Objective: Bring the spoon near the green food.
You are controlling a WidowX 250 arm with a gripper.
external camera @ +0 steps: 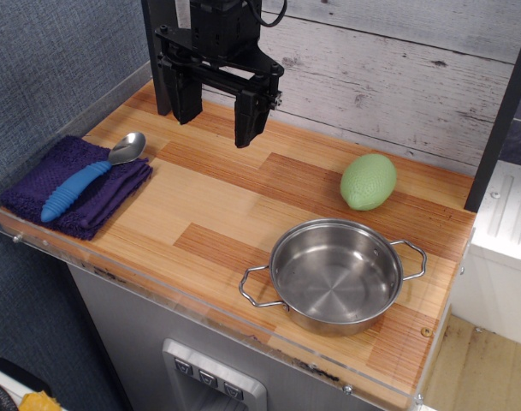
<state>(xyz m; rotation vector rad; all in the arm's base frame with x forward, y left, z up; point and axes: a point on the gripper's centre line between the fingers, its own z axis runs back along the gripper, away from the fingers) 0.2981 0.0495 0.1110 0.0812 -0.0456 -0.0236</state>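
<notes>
The spoon [87, 176], with a silver bowl and a ribbed blue handle, lies on a folded purple cloth [76, 187] at the left end of the wooden table. The green food [369, 181], pale green and lemon-shaped, sits on the table at the back right. My black gripper [216, 111] hangs above the back left of the table, up and to the right of the spoon and far left of the green food. Its jaws stand apart and hold nothing.
A steel pot [334, 276] with two handles stands at the front right, just in front of the green food. A clear plastic lip [157, 282] runs along the table's front edge. A grey plank wall [397, 68] backs the table.
</notes>
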